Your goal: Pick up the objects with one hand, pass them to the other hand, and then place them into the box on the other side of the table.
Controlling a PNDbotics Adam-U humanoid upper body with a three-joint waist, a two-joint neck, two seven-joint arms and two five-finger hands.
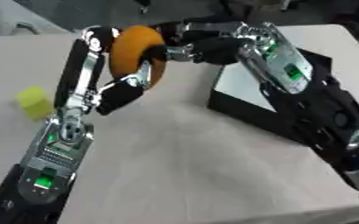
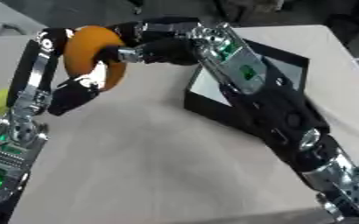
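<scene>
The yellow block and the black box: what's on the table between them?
Bare table only, though the left hand holding the orange object crosses above, in the left eye view.

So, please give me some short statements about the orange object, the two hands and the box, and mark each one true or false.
1. Both hands touch the orange object. True: the left hand and right hand both have fingers on it.
2. The orange object lies inside the box. False: it is held above the table, left of the box.
3. A yellow block sits on the table beside the left arm. True.
4. The box is at the left edge of the table. False: it is on the right, partly under the right arm.
</scene>
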